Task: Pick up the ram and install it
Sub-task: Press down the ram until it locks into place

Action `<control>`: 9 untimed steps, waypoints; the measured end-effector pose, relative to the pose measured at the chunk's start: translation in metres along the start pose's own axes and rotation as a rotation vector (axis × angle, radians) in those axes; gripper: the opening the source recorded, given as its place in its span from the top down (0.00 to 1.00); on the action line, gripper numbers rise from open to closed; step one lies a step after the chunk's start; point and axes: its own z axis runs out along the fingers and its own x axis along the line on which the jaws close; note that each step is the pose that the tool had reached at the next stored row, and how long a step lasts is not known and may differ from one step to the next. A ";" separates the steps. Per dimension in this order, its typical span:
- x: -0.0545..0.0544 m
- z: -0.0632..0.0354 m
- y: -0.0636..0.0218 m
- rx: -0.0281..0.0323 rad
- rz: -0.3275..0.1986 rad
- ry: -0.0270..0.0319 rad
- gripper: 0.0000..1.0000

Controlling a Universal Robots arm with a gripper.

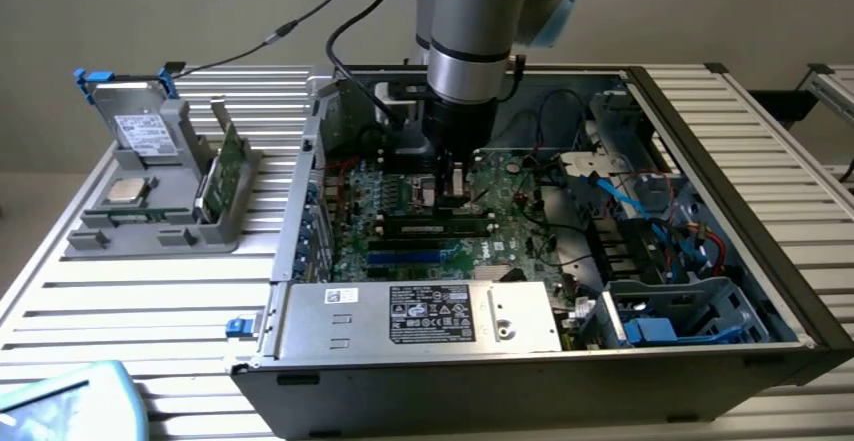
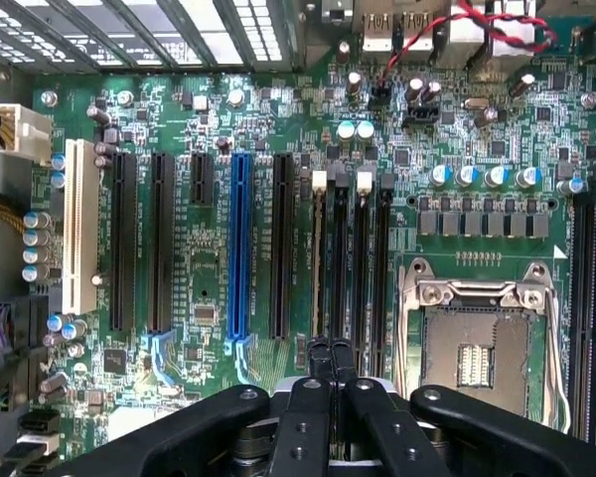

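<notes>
Inside, the closed gripper (image 1: 458, 199) hangs over the green motherboard (image 2: 209, 258).

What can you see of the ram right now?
The ram is a long, thin dark stick with black chips along its face, standing on edge in a motherboard slot inside the open case. The shut gripper is directly above it, fingertips at its top edge; whether they touch cannot be told.

An open computer case (image 1: 721, 261) is laid on a slatted metal table (image 1: 134, 311) — its green motherboard (image 2: 209, 298) exposed, with a blue slot (image 2: 239, 243) among black ones. A grey parts holder (image 1: 154, 211) is set just beside the case, toward the exterior view's left.
</notes>
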 end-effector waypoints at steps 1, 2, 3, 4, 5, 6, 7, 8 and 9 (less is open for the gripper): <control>0.000 0.0001 0.0016 0.0003 0.000 0.0000 0.89; 0.000 0.0002 0.0031 0.0005 0.000 0.0000 0.89; 0.000 0.0003 0.0044 0.0008 0.000 0.0000 0.89; 0.000 0.0004 0.0056 0.0010 0.000 0.0000 0.89; 0.000 0.0005 0.0067 0.0011 0.000 0.0000 0.89; 0.000 0.0005 0.0070 0.0011 0.000 0.0000 0.89; 0.000 0.0005 0.0072 0.0013 0.000 0.0000 0.89; 0.000 0.0006 0.0073 0.0013 0.000 0.0000 0.89; 0.000 0.0007 0.0075 0.0015 0.000 0.0001 0.89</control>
